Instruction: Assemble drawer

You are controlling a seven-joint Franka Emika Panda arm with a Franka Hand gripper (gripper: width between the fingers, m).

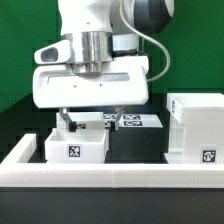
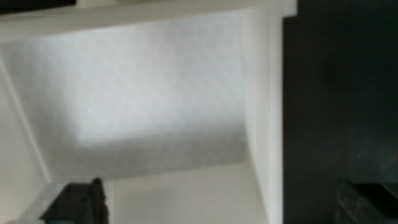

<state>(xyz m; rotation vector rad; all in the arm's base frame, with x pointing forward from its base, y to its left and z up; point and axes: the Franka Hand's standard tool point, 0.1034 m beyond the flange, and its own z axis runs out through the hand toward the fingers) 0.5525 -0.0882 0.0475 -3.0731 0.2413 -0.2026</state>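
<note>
We see the two-finger gripper (image 1: 92,116) spread wide, empty, over the small white plastic tray (image 1: 75,148). The large white cube housing (image 1: 195,125) sits well apart, nothing inserted yet.

white tray (image 1: 92,147), white housing (image 1: 195,120), black table (image 1: 135,147), green backdrop (image 1: 20,60)
</note>
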